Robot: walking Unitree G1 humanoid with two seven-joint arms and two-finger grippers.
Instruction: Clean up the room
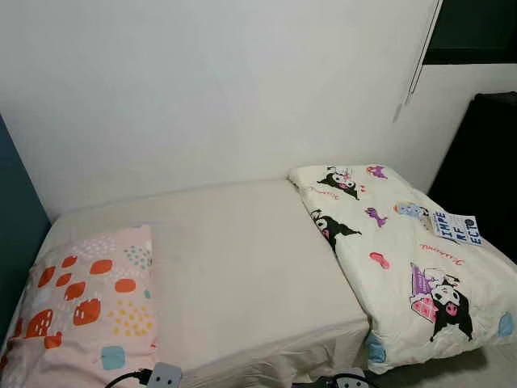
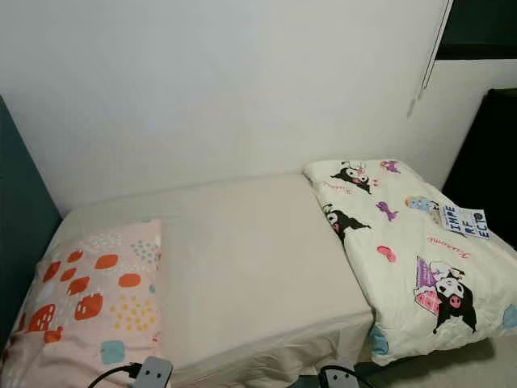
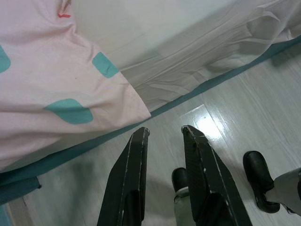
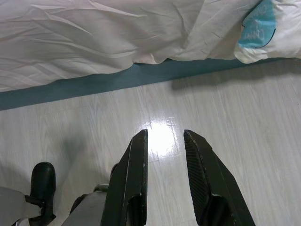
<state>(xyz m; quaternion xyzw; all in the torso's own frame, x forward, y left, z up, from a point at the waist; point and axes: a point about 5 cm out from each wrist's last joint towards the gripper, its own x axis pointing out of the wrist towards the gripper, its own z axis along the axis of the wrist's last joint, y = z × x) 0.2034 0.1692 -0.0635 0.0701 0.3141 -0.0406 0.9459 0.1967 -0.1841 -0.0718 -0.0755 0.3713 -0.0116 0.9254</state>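
Observation:
A bed (image 1: 242, 267) with a plain white sheet stands against the white wall. A pink pillow (image 1: 89, 299) with orange and teal blobs lies at its left end. A folded white quilt (image 1: 404, 259) printed with cartoon figures lies at the right end and hangs over the bed's front corner. A small white card with dark letters (image 1: 455, 227) rests on the quilt. My left gripper (image 3: 164, 134) hangs open above the floor beside the pillow's corner (image 3: 127, 101). My right gripper (image 4: 164, 136) hangs open over the pale floor in front of the bed, holding nothing.
A dark cabinet (image 1: 485, 162) stands to the right of the bed. A teal panel (image 1: 16, 226) borders the bed on the left. A teal strip (image 4: 141, 75) runs along the bed's base. My black feet (image 3: 258, 181) stand on the pale wooden floor (image 4: 235, 122).

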